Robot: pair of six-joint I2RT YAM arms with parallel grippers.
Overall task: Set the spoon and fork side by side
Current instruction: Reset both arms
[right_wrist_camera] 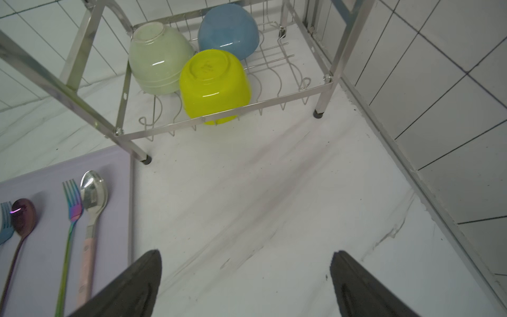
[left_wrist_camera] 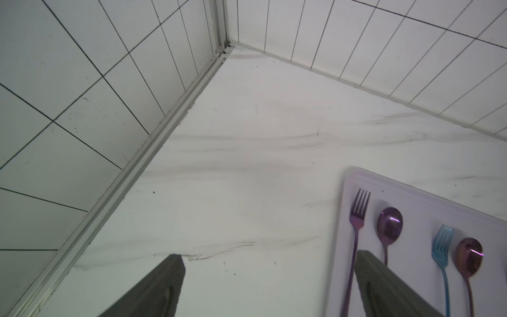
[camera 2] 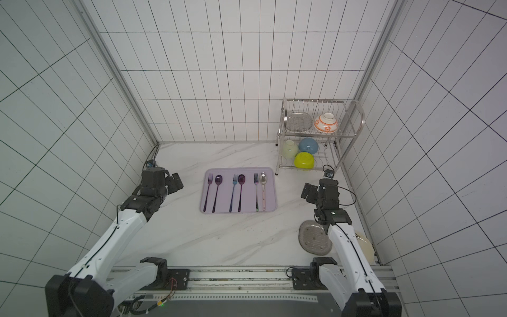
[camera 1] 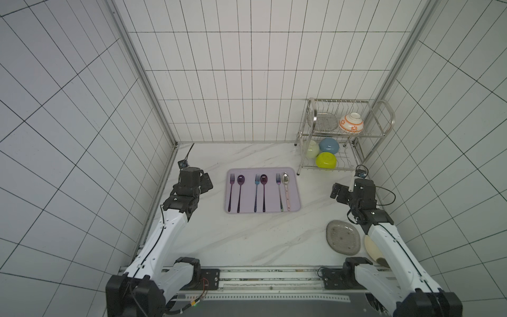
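At the middle of the marble worktop (camera 1: 208, 241) we see a lilac tray (camera 1: 248, 197) bearing three fork-and-spoon pairs, handles toward the robot. The task's silver spoon (camera 1: 286, 189), pink-handled, lies just beside the iridescent fork (camera 1: 279, 192) at the tray's right end, parallel to it and close to the right rim. A purple fork (camera 1: 231, 189) with a purple spoon (camera 1: 240, 192), and a blue fork (camera 1: 257, 192) with a second purple spoon (camera 1: 264, 192), lie to their left. Both claws stand wide and hold nothing. The left claw (camera 1: 207, 182) hangs over bare worktop between the tray's left rim and the wall rail (left_wrist_camera: 137, 162). The right claw (camera 1: 338, 192) hangs over bare worktop between the tray's right rim and the right wall (camera 1: 439, 164). We note a steel dish rack (camera 1: 340, 135) with one front foot just beside the tray's far right corner. A grey plate (camera 1: 343, 237) lies near the right arm, and a cream plate (camera 1: 371, 249) is partly hidden by that arm. Open marble runs from the tray's near rim to the base rail (camera 1: 274, 274).
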